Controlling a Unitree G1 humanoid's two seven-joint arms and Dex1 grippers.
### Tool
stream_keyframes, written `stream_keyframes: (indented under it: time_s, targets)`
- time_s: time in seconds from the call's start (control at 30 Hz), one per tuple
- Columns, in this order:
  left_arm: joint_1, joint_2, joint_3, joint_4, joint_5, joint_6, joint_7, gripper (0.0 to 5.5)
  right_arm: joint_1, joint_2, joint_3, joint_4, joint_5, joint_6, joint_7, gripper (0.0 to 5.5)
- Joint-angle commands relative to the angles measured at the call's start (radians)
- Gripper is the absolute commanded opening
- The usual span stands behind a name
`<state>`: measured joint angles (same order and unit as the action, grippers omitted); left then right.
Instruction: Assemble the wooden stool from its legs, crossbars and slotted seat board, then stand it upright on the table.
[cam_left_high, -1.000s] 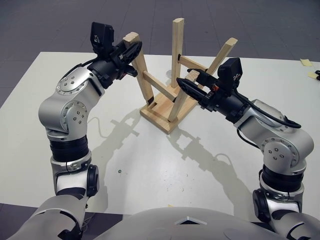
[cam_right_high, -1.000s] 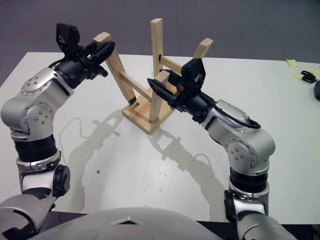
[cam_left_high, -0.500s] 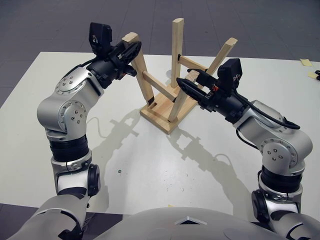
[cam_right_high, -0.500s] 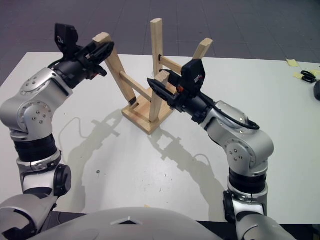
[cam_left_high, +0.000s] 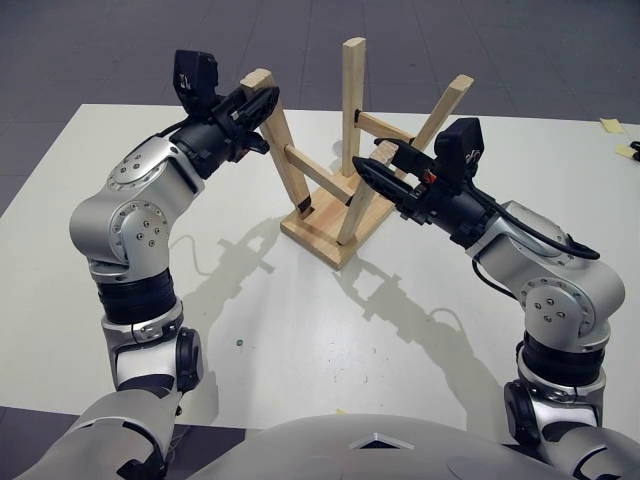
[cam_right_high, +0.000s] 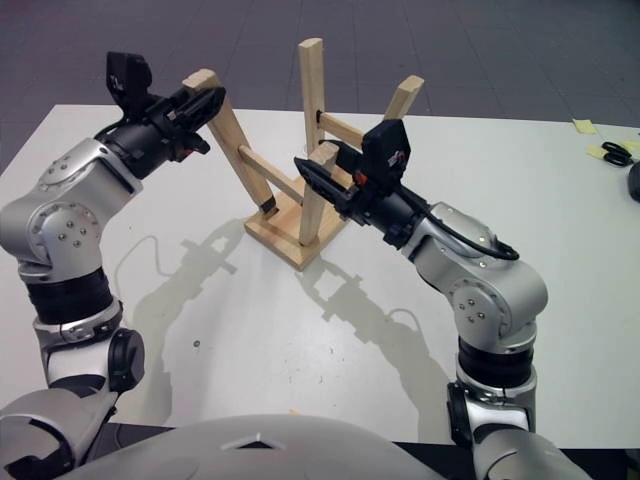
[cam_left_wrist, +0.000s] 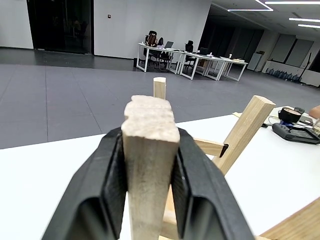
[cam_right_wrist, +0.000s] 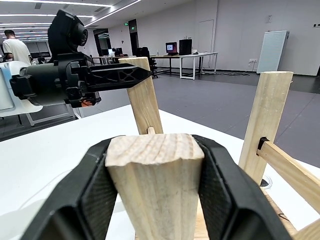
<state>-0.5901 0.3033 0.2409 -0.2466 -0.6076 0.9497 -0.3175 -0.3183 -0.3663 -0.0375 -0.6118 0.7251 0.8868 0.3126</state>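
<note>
A: Pale wood stool (cam_left_high: 351, 140) stands upside down on the white surface (cam_left_high: 300, 340) in the head views. The slotted seat board (cam_left_high: 325, 245) is at the bottom and four legs point up. Can't tell if the board lies flat.

B: Grip state?

A: The left gripper (cam_left_high: 258, 104) is clenched on the top end of the left leg (cam_left_high: 293, 178). The right gripper (cam_left_high: 374, 168) is clenched on the top end of the near leg (cam_left_high: 355, 215). The stool sits between the two, grasped from both sides.

B: Other two legs?

A: The back leg (cam_right_high: 312, 90) and far right leg (cam_right_high: 403, 98) are free, joined by a crossbar (cam_right_high: 340, 128). A second crossbar (cam_left_high: 318, 172) runs from the left leg towards the near leg.

B: Left wrist view?

A: The left leg's end (cam_left_wrist: 150, 120) sits square between the black fingers (cam_left_wrist: 112, 175), with a pad pressed on each side. The end grain pokes just past the fingertips. The back leg (cam_left_wrist: 159, 87) and far right leg (cam_left_wrist: 245, 130) stand beyond, with the crossbar (cam_left_wrist: 207, 146) between them.

B: Right wrist view?

A: Same story. The near leg's end (cam_right_wrist: 155, 155) is wedged between the fingers (cam_right_wrist: 220, 185), touching on both sides. Beyond it the left gripper (cam_right_wrist: 120, 75) is clamped on the left leg (cam_right_wrist: 146, 105). A further leg (cam_right_wrist: 265, 120) stands beside it with a crossbar (cam_right_wrist: 287, 162) pegged into it.
</note>
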Motion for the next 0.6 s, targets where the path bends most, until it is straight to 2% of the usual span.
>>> stream_keyframes:
  time_s: [0.03, 0.37, 0.6]
  targets:
    - [0.001, -0.005, -0.016, 0.056, -0.134, 0.122, -0.101, 1.02, 0.059, 0.012, 0.016, 0.105, -0.039, 0.076, -0.069, 2.12]
    - [-0.053, 0.076, -0.081, 0.048, -0.14, 0.155, -0.139, 1.02, 0.062, 0.007, 0.029, 0.113, -0.06, 0.06, -0.067, 2.12]
    - [-0.146, 0.046, -0.009, 0.056, -0.199, 0.257, -0.078, 1.02, 0.076, 0.011, 0.038, 0.107, -0.067, 0.047, -0.073, 2.12]
